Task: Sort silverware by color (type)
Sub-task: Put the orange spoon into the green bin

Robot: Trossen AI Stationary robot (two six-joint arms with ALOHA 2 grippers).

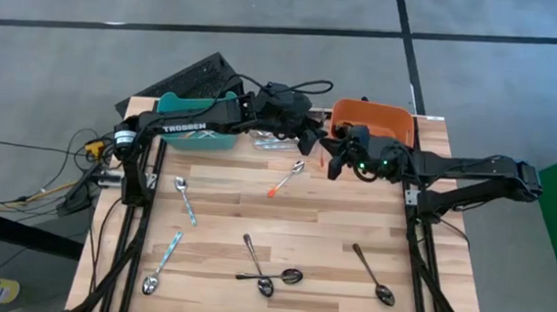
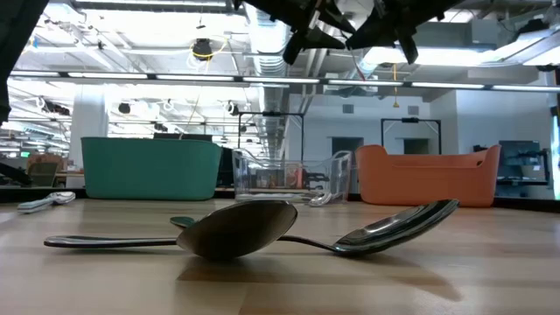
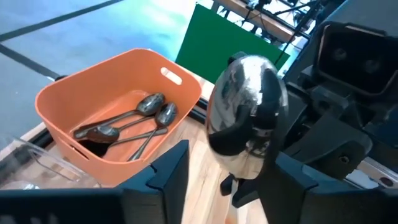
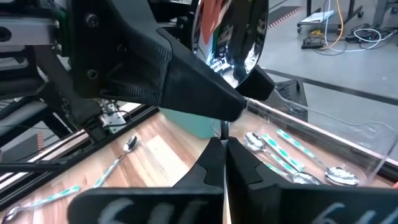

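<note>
Meeting mid-air at twelve o'clock, you are handing over: right gripper (image 1: 332,158) is pinching the orange-handled spoon (image 1: 287,179) upright by its stem, while left gripper (image 1: 307,138), jaws spread, is flanking its bowl, orange bin (image 1: 374,114) nearby.

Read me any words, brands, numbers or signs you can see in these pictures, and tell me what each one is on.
"TROSSEN": white letters on the left arm, seen in the high view.
No other readable text appears in any view; the bins and spoons show no lettering.
</note>
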